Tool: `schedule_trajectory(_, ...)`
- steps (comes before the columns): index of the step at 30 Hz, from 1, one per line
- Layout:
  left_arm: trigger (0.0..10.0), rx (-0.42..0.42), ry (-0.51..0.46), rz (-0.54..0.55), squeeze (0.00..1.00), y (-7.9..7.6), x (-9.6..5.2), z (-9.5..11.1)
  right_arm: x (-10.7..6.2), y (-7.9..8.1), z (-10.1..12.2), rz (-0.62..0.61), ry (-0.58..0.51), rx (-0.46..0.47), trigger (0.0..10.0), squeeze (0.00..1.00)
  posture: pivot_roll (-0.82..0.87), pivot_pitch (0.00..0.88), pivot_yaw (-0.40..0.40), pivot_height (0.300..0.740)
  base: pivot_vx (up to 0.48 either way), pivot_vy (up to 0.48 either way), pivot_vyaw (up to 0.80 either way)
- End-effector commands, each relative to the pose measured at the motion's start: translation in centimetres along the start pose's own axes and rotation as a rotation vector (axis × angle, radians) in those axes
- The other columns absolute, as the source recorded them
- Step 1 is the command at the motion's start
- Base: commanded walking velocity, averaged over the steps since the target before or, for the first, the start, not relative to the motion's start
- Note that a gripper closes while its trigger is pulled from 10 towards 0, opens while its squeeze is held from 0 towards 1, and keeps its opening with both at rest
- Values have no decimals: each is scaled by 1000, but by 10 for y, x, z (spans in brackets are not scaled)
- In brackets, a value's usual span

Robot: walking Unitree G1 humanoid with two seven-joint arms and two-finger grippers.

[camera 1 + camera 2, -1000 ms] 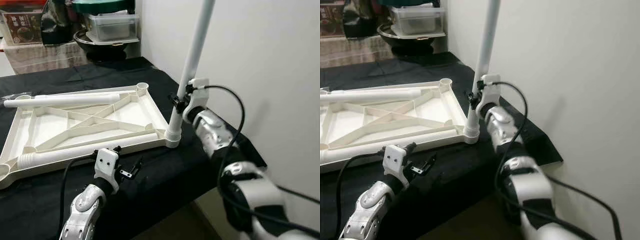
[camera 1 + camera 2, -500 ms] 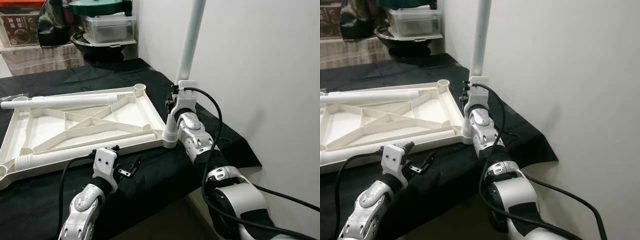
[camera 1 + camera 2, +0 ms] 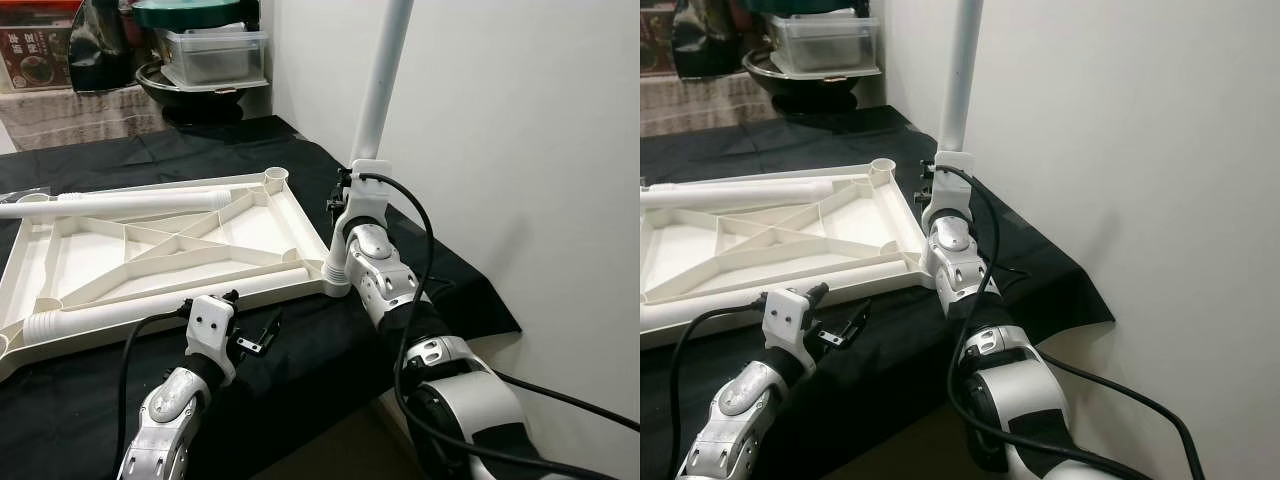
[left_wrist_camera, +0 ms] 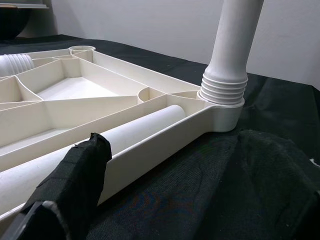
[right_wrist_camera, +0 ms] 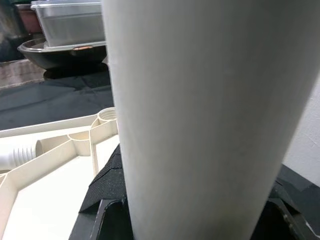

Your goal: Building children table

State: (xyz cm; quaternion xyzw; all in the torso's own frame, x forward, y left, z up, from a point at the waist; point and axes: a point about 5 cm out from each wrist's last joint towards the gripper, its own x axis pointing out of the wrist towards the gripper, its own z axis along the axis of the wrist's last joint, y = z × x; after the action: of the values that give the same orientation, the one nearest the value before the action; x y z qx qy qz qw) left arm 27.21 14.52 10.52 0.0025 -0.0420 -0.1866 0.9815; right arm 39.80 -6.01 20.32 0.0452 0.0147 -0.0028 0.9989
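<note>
- Since a second ago, the right claw (image 3: 343, 196) has kept the leg (image 3: 379, 90) nearly upright; its arm now lies nearer the tabletop (image 3: 150, 255).
- Top of the leg is cut off by the frame; its ribbed foot sits in the tabletop's near right corner socket.
- Right claw is clamped on the leg low down, fingers mostly hidden behind the wrist.
- Left claw (image 3: 262, 335) rests on the black surface (image 3: 330, 350) before the tabletop's near edge, fingers apart, holding nothing.
- Two loose legs (image 3: 130, 201) lie on the upturned tabletop.
</note>
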Motion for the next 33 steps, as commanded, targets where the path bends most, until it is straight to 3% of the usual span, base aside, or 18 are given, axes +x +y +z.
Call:
schedule_trajectory(1,10000,-4,6,-5,0,-2,0,-3,-5,-5,-33,-24,144,-6,2667,0,17,0,-128,740,0,0,0)
schedule_trajectory(2,10000,-4,6,-6,0,-2,0,-3,-5,-4,-33,-17,148,-6,5961,0,16,0,-126,740,0,0,0)
schedule_trajectory(3,10000,-4,6,-7,0,-2,0,-3,-5,-4,-31,-14,146,-6,10000,0,16,0,-126,740,0,0,0)
schedule_trajectory(33,10000,-6,1,-25,0,-5,5,-4,-2,-7,-6,-15,140,24,10000,0,1,0,-118,740,0,0,0)
